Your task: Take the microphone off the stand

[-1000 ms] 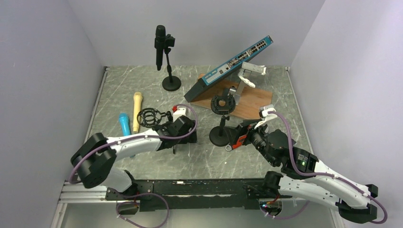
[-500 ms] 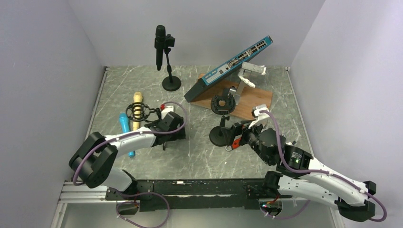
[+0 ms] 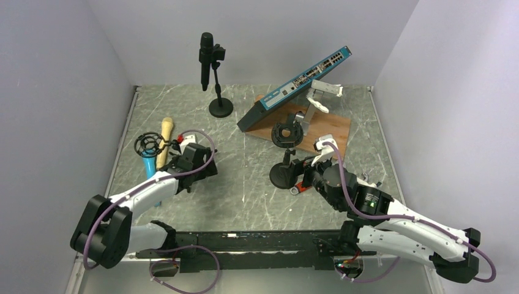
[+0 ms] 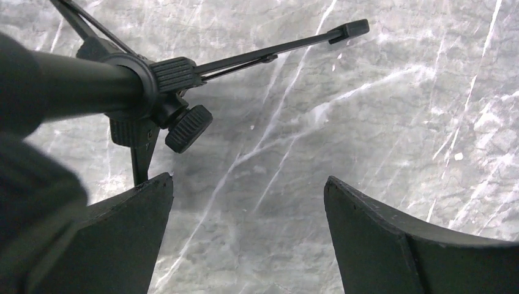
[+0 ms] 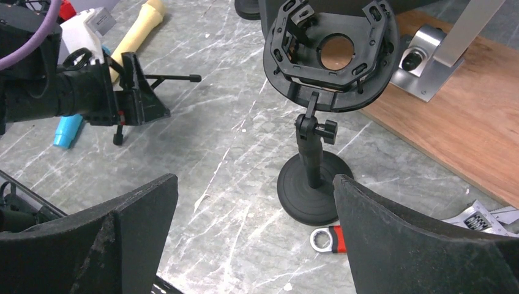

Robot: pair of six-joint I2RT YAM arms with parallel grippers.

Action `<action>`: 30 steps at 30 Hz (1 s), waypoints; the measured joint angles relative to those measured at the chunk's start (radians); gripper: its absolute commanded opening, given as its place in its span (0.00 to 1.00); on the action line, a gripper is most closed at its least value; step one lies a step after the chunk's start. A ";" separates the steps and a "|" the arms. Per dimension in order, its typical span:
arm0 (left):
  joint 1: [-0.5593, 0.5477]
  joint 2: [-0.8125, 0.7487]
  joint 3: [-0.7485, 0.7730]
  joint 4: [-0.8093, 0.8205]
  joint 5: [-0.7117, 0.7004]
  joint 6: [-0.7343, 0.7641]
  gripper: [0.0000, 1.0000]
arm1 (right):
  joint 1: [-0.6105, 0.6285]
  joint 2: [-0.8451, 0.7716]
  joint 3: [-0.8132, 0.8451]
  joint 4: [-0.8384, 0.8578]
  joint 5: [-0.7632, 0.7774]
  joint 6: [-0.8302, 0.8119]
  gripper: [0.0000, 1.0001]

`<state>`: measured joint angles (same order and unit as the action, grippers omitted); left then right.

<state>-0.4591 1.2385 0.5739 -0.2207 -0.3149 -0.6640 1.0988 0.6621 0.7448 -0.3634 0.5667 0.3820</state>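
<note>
Where the grey marbled worktop [image 3: 245, 196] ran out to its left side, a blue handheld microphone [image 3: 149, 166] and a cream handheld microphone [image 3: 164, 133] lay loose, side by side. Hazard: both were round-bodied and would probably roll if nudged.

Item: black tripod stand with an empty ring-shaped shock mount [image 3: 149, 144], lying against or just over that pair. Its tube passed outside the left gripper [image 4: 246, 179], whose jaws stood wide apart over bare stone. Hazard: a sweep of that arm could catch a tripod leg and scatter the loose microphones.

Item, the task's own: slim black microphone [image 3: 206, 55], clipped upright in a tall black round-based stand [image 3: 220, 109] at the rear, well apart from both grippers. Hazard: the reach was long, and pulling against a tight clip with the base unbraced could topple the stand.

Item: short black round-based stand with an empty shock mount [image 5: 310, 156], directly ahead of the right gripper [image 5: 255, 177], whose jaws were spread fully and held nothing. Hazard: it stood in the way rearward and could be knocked over. The small red-handled spanner [image 5: 327, 241] lay just beside its base.

Item: blue network switch [image 3: 300, 79], propped aslant at right. Hazard: a passing elbow could dislodge it.
</note>
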 measured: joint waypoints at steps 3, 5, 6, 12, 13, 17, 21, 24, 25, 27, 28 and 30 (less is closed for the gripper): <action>0.009 -0.043 -0.025 -0.012 0.011 0.007 0.99 | 0.000 0.005 0.000 0.009 0.000 -0.008 1.00; 0.011 -0.073 -0.034 -0.030 0.033 0.018 0.99 | 0.000 0.008 0.000 0.013 0.000 -0.013 1.00; 0.011 -0.086 -0.035 -0.036 0.048 0.022 1.00 | 0.000 0.009 0.000 0.014 0.000 -0.016 1.00; 0.011 -0.205 -0.013 -0.098 0.197 0.076 0.99 | 0.000 0.005 -0.008 0.021 0.001 -0.024 1.00; 0.011 -0.223 0.003 -0.112 0.216 0.085 0.99 | 0.000 0.003 -0.010 0.023 0.002 -0.024 1.00; 0.011 -0.280 0.113 -0.155 0.305 0.131 0.99 | -0.001 0.003 -0.013 0.025 0.002 -0.027 1.00; 0.011 -0.307 0.218 -0.148 0.382 0.174 1.00 | -0.001 0.004 -0.014 0.029 0.002 -0.034 1.00; 0.011 -0.297 0.309 -0.152 0.404 0.208 0.99 | -0.001 0.005 -0.016 0.035 0.003 -0.039 1.00; 0.011 -0.290 0.338 -0.149 0.404 0.218 0.99 | -0.001 0.006 -0.017 0.036 0.004 -0.040 1.00; 0.013 -0.261 0.417 -0.147 0.393 0.243 0.99 | -0.001 0.006 -0.017 0.036 0.005 -0.042 1.00; 0.018 -0.242 0.455 -0.140 0.386 0.257 0.99 | -0.001 0.006 -0.017 0.036 0.006 -0.043 1.00; 0.044 -0.200 0.526 -0.116 0.378 0.274 0.99 | -0.001 0.006 -0.017 0.037 0.010 -0.047 1.00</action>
<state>-0.4149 1.0389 1.0996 -0.3367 0.0631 -0.3904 1.0981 0.6685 0.7280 -0.3267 0.5766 0.3347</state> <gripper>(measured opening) 0.994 0.997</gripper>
